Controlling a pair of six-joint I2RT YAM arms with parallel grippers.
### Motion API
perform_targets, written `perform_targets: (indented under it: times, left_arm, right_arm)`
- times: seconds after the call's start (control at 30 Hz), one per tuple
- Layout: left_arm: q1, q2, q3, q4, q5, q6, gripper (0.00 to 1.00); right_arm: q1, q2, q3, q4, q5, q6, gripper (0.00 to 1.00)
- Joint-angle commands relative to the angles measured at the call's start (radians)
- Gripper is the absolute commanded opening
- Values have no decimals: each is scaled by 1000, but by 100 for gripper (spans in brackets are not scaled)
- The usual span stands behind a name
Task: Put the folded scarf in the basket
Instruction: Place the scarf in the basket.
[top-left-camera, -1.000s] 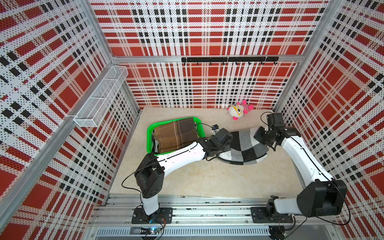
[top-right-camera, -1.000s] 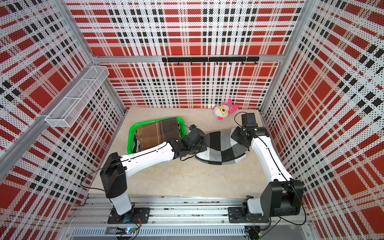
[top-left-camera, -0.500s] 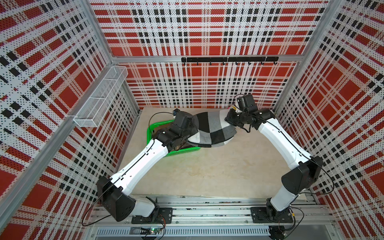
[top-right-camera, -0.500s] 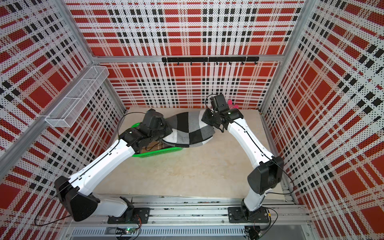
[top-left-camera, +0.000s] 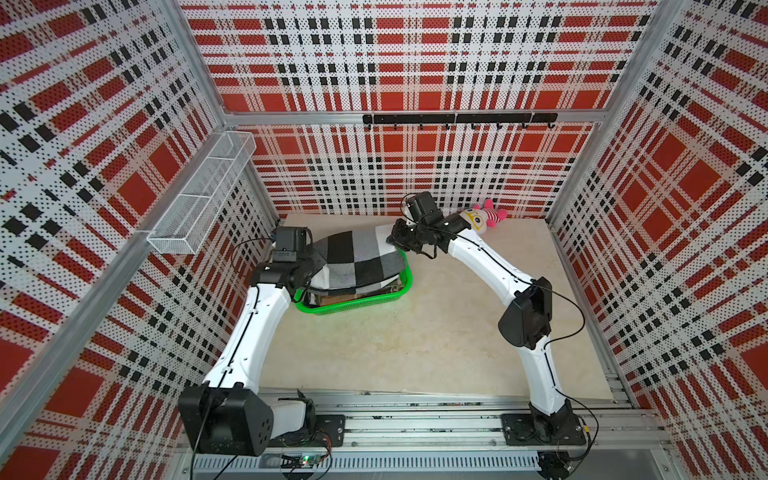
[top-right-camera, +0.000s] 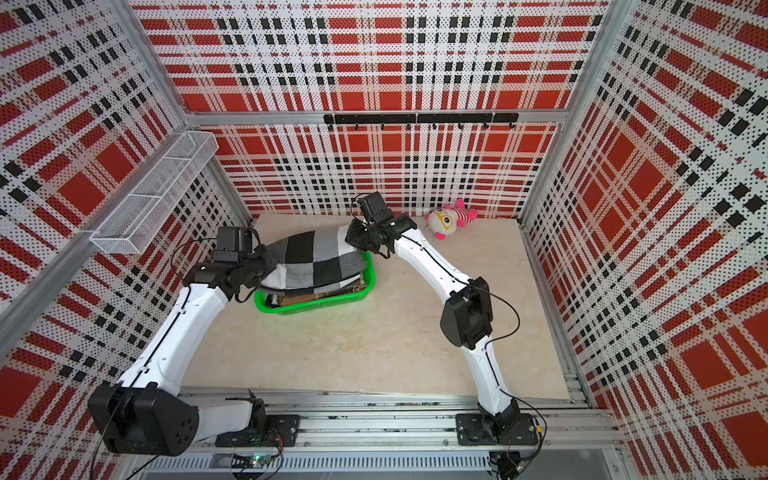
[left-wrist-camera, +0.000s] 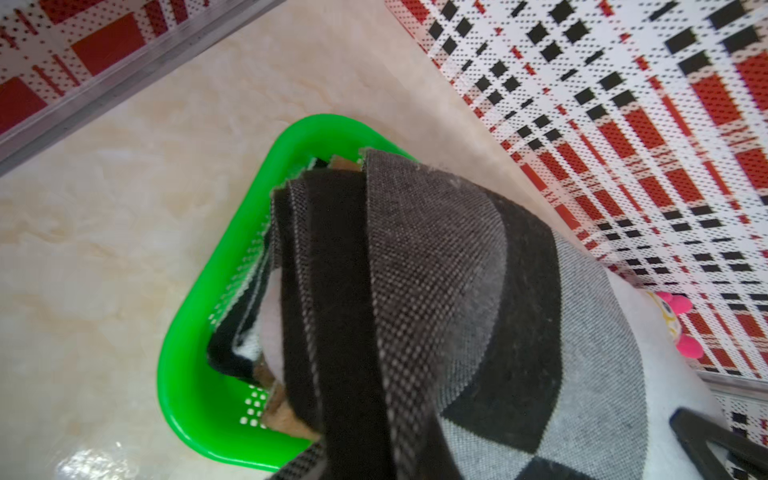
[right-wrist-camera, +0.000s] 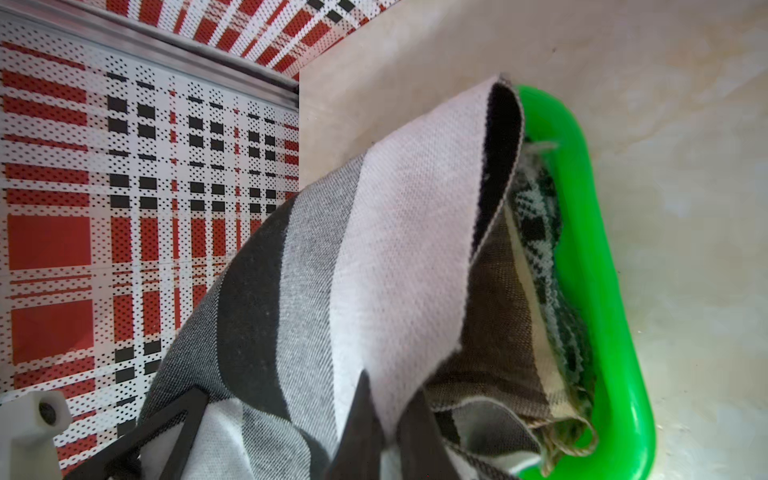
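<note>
**Scarf carried over the basket, both hands engaged.** The scarf (top-left-camera: 353, 262), checked in grey, black and white, hangs slung between the two hands. The left gripper (top-left-camera: 309, 266) is closed on one end and the right gripper (top-left-camera: 395, 239) on the opposite end. In the right wrist view the fingers (right-wrist-camera: 365, 419) are pinched hard onto the fabric. The basket (top-left-camera: 357, 306) lies directly below and between the hands, and already holds a brown cloth (right-wrist-camera: 498, 291). The scarf's belly sags toward that cloth; whether they touch cannot be told.

**Handling (judged).** The scarf looks light, soft and limp, with no stiffness of its own. Its weave looks coarse enough not to slip. In the left wrist view the folded layers (left-wrist-camera: 332, 257) fan apart at the edge, so the fold could open when let go. The best hold is at each end, across every layer at once.

**Writing.** No brand, label or text can be read. A toy (top-left-camera: 482, 216) lies beyond the right gripper.
</note>
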Motion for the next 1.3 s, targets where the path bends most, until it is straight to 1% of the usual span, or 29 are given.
perform_targets:
  times: [0.0,0.1,0.27,0.43,0.6,0.73,0.83,0.93,0.97,1.03,1.1,1.13,1.17,1.23,1.27]
  left_arm:
    - [57,-10,-64,63,11,51,0]
    - [84,10,-131,110,39,56,0]
    - [89,41,-191,160,49,59,0]
    - [90,56,-196,172,47,66,0]
    - [88,36,-182,174,42,65,0]
    - [86,-1,-147,176,0,71,0]
    - [88,-25,-163,194,-29,67,0]
    - [94,34,-217,207,19,54,0]
    - [94,73,-233,208,34,54,5]
    - [94,153,-263,207,62,55,23]
    - [93,175,-277,190,40,39,36]
    - [93,161,-281,184,16,28,41]
    - [95,140,-281,177,-1,19,46]
    - [96,85,-259,163,-31,2,53]
    - [95,63,-240,142,-48,-3,54]
  right_arm:
    - [1,32,22,44,6,30,0]
    - [1,62,16,48,15,27,0]
    - [1,97,17,31,26,9,0]
    - [1,79,27,21,60,-9,0]
    - [1,38,29,21,96,-36,0]
    - [1,8,12,79,122,-73,0]
    - [1,-3,-13,115,149,-93,0]
    - [-4,33,-13,83,163,-89,0]
    - [-9,51,-14,62,163,-79,0]
    - [-23,81,-29,28,147,-44,0]
    - [-33,105,-30,9,117,-32,0]
    - [-34,111,-24,-4,113,-40,9]
    - [-34,111,-15,-16,115,-51,24]
    - [-33,86,-19,-25,122,-77,46]
    - [-33,69,-23,-31,131,-85,51]
